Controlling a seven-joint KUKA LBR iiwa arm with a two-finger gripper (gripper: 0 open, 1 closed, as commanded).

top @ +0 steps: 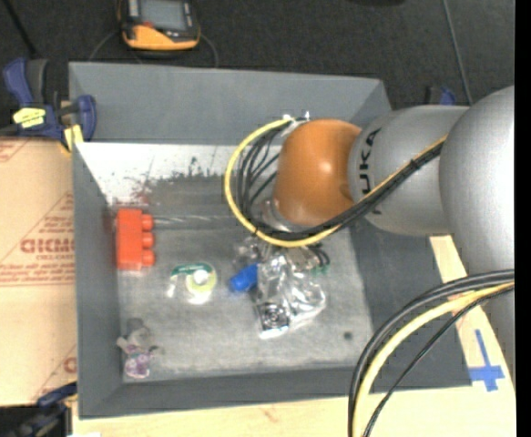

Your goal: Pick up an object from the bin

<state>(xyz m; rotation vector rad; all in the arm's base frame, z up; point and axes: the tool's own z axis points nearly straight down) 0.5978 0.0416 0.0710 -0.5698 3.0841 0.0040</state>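
My gripper [267, 273] hangs below the arm's wrist, low in the middle of the bin. It is down against a crumpled silver foil wrapper [294, 304] that spreads to its lower right. A small blue piece [240, 280] lies right at the gripper's left side, touching or nearly touching it. Further left rests a small clear item with a green and white cap [194, 281].
An orange toy block [133, 239] stands by the bin's left wall. A small grey and purple figure [138, 349] lies in the front left corner. The arm and its cables cover the bin's back right part.
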